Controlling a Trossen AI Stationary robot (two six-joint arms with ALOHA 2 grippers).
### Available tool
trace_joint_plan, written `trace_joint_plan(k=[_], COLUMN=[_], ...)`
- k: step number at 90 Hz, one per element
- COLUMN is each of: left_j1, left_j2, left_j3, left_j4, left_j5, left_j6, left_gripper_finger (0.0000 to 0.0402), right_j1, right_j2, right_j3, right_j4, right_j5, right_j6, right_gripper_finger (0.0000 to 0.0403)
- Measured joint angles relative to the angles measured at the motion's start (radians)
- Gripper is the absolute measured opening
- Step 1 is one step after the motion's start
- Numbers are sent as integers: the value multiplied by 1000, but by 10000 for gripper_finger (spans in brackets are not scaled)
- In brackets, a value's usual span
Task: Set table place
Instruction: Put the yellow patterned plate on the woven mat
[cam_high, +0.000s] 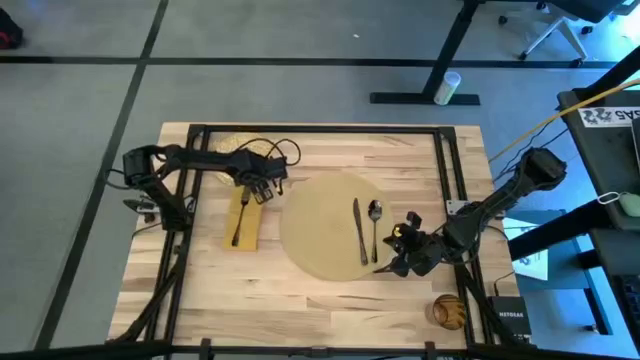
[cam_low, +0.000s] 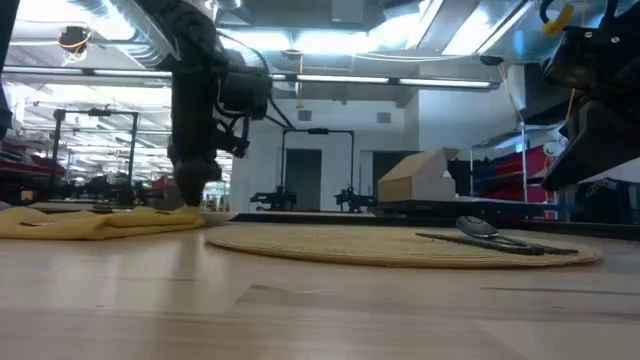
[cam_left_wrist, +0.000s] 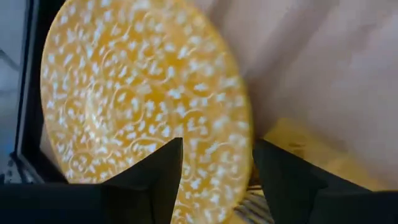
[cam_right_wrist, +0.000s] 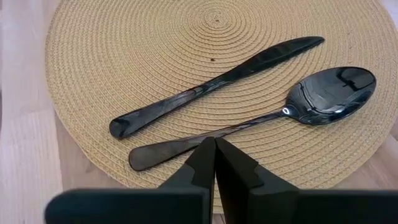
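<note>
The round tan place mat (cam_high: 330, 228) lies flat at the middle of the table (cam_high: 320, 310). A dark knife (cam_right_wrist: 211, 84) and a dark spoon (cam_right_wrist: 298, 106) lie side by side on the mat's right part. A mustard napkin (cam_high: 247, 222) lies left of the mat with a fork (cam_high: 240, 222) on it. A speckled yellow plate (cam_left_wrist: 143, 93) lies at the far left, partly under my left arm. My left gripper (cam_high: 262, 188) hangs open over the napkin's far end. My right gripper (cam_right_wrist: 215, 162) is shut, raised off the table by the mat's near right edge, behind the spoon's handle.
A round wooden thing (cam_high: 449, 311) stands at the table's near right corner. Black frame rails (cam_high: 447, 180) run along the table's sides and far edge. Bare wood lies in front of the mat and the napkin.
</note>
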Motion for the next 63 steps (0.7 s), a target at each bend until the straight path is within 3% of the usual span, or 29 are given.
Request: trace_joint_plan(k=[33, 63], left_j1=[23, 88], left_j2=[96, 117], left_j3=[0, 1], left_j4=[46, 74], left_j5=[10, -61], left_j6=[45, 91], left_gripper_finger=[182, 166], right_j1=[0, 0], right_j2=[0, 0], right_j3=[0, 0], right_j4=[1, 0], right_j5=[0, 0], right_j6=[0, 0], right_gripper_finger=[0, 0])
